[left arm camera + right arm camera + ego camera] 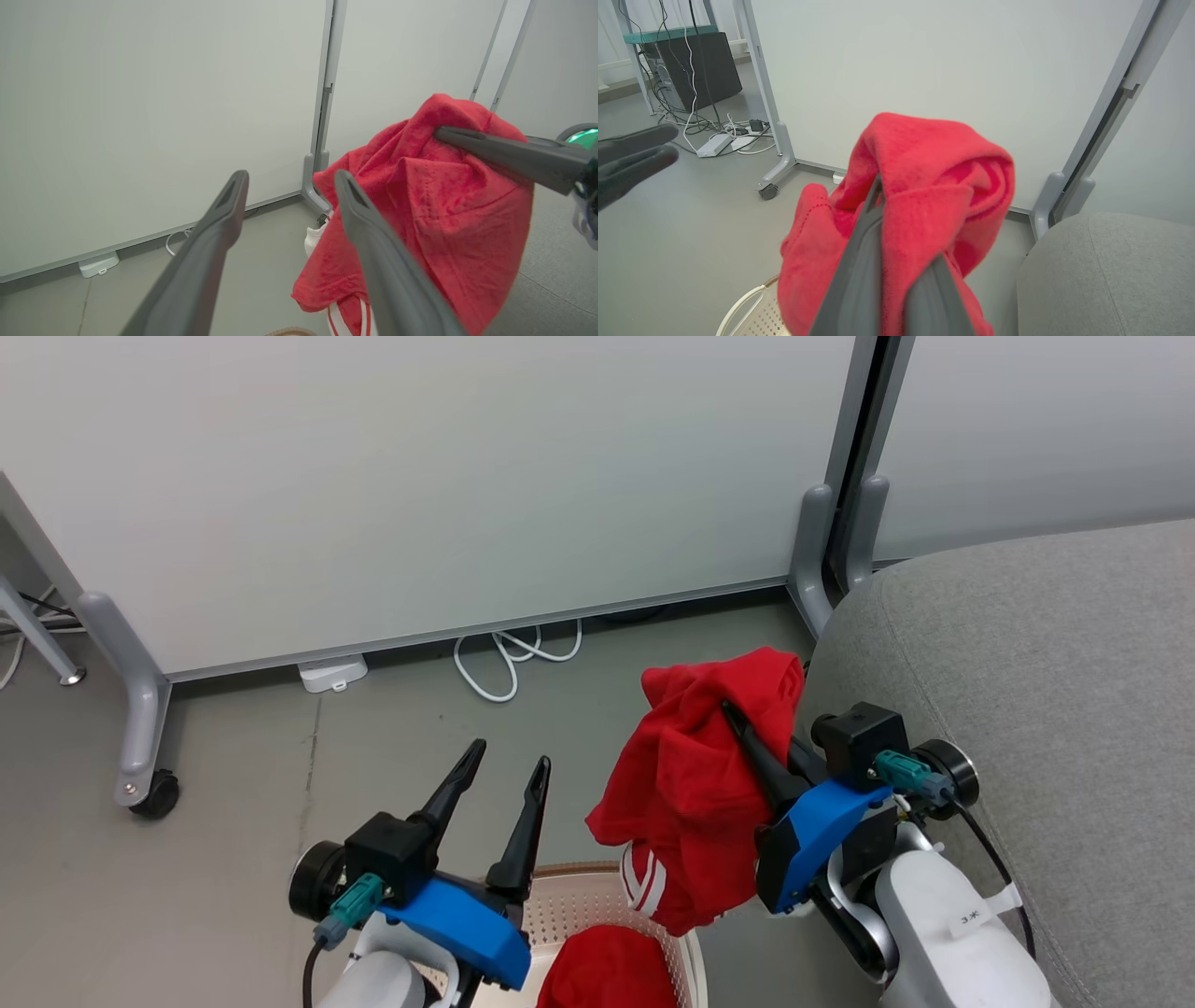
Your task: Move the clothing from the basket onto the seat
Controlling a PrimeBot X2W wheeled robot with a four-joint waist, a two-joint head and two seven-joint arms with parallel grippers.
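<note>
A red garment with white stripes (695, 784) hangs in the air above the basket (579, 905), draped over my right gripper (730, 709), which is shut on it. The same clothing (434, 205) shows at the right of the left wrist view, and it wraps my fingers in the right wrist view (920, 186). A second red piece (607, 971) lies inside the basket. My left gripper (509, 754) stands open and empty to the left of the lifted clothing, above the basket's left rim. The grey seat (1046, 691) lies just right of my right gripper.
White partition panels on grey wheeled feet (140, 747) stand behind the basket, with a post base (822, 560) close to the seat's corner. A white cable (513, 658) and power strip (333, 674) lie on the floor by the panel. A dark computer case (696, 65) stands further off.
</note>
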